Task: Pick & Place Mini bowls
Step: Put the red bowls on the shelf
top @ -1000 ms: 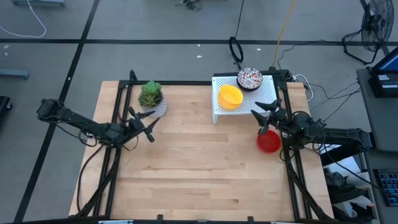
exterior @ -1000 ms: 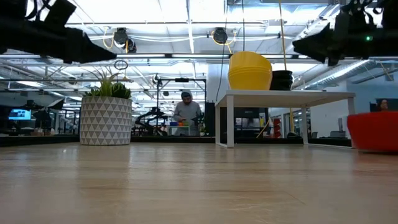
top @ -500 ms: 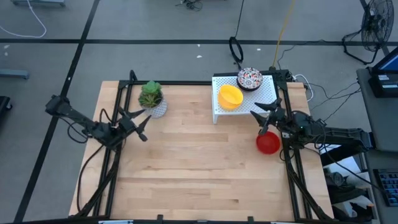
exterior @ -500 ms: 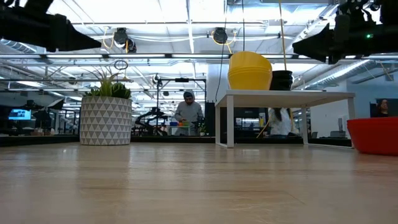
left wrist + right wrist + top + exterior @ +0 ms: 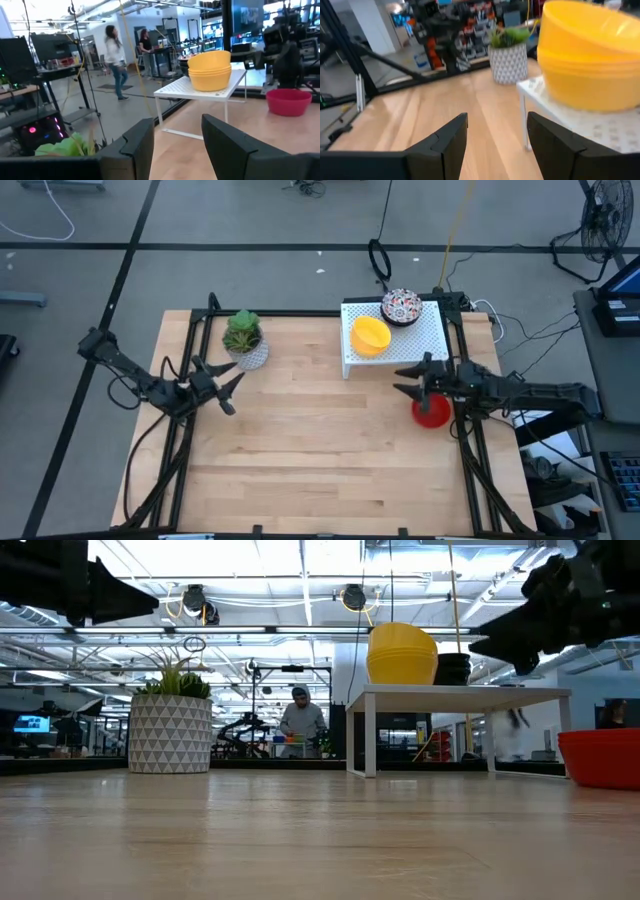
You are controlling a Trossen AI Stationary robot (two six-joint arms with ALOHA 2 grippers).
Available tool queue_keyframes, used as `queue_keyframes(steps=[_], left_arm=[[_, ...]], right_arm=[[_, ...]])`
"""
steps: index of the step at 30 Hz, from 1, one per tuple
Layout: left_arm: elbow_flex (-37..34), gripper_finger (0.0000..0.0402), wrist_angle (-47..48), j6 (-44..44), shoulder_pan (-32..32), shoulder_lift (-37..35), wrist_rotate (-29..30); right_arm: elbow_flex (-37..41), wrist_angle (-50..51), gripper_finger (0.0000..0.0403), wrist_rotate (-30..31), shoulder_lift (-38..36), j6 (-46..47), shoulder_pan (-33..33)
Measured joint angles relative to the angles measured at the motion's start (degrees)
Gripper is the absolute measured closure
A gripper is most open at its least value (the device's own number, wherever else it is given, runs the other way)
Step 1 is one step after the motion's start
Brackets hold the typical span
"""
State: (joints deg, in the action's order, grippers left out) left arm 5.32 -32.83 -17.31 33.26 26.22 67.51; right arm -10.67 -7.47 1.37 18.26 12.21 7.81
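The right gripper (image 5: 410, 380) hung released above the red bowl (image 5: 432, 410) at four o'clock on the counter (image 5: 320, 450); the left gripper (image 5: 228, 385) waited released at nine o'clock

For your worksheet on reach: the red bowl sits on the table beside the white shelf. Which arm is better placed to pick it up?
Probably the right. The right gripper hovers open just beside the red bowl, while the left gripper waits near the plant pot.

No readable text, labels, brand names or numbers appear in any view. Screens glow in the room behind the table, but whatever they display is too blurred to make out, possibly writing, possibly only graphics.
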Motion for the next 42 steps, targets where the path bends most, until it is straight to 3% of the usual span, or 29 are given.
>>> queue_keyframes(steps=[8,15,22,28,36,42], left_arm=[[0.0,0.0231,-0.32,1.63,0.0,0.0,-0.02],[0.0,0.0231,-0.32,1.37,0.0,0.0,-0.04],[0.0,0.0231,-0.34,2.62,0.0,0.0,-0.07],[0.0,0.0231,-0.34,2.41,0.0,0.0,-0.07],[0.0,0.0231,-0.34,2.46,0.0,0.0,-0.05],[0.0,0.0231,-0.29,2.48,0.0,0.0,-0.04]], right_arm=[[-1.67,5.08,0.0202,0.0,6.6,0.2,-0.06],[-15.31,28.73,0.02,0.04,14.05,1.61,-1.49],[-22.18,48.15,0.02,-1.61,23.43,12.18,-7.37],[-24.19,52.92,0.02,-5.02,29.76,20.07,-14.17],[-27.96,57.62,0.02,-4.11,35.52,27.57,-21.02],[-27.94,62.66,0.02,0.08,40.7,33.41,-23.51]])
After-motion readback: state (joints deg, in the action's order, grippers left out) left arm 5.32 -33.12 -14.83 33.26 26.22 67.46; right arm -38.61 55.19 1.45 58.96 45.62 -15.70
